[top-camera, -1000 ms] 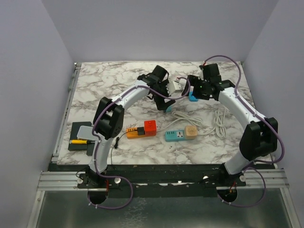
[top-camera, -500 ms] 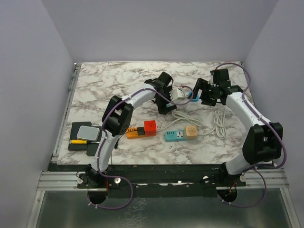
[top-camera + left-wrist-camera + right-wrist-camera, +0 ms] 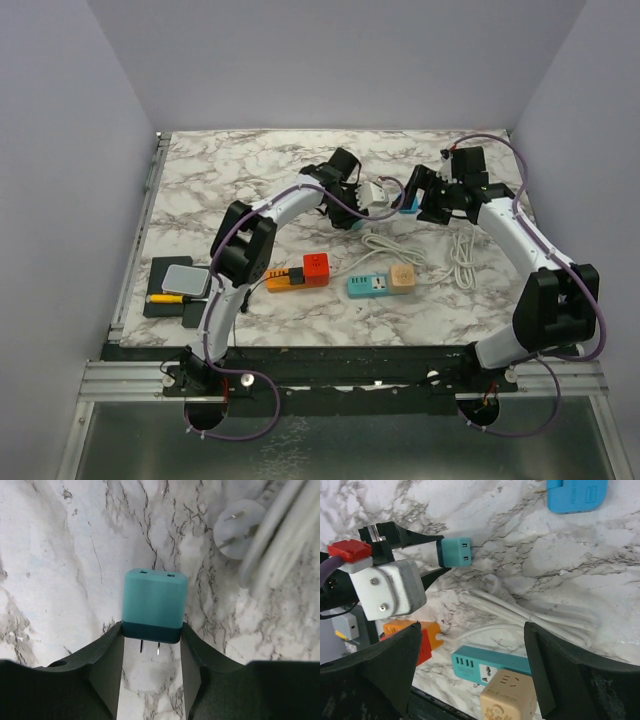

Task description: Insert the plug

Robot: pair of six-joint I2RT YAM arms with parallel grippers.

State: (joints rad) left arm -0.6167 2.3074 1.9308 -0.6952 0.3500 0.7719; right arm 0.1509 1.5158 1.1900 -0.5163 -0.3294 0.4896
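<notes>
Two black tool fingers pinch a boxy teal plug

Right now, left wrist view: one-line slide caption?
Left gripper pinches the teal adapter at its pronged end on the marble table; a white plug lies nearby.

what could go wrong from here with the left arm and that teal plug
1. The left gripper has its jaws on only the dark rear end of the teal plug, so it may pivot or slip when lifted.
2. Its prongs point back toward the wrist, so it likely needs turning before it can enter the power strip.
3. The white cable lies close by and could snag.
</notes>
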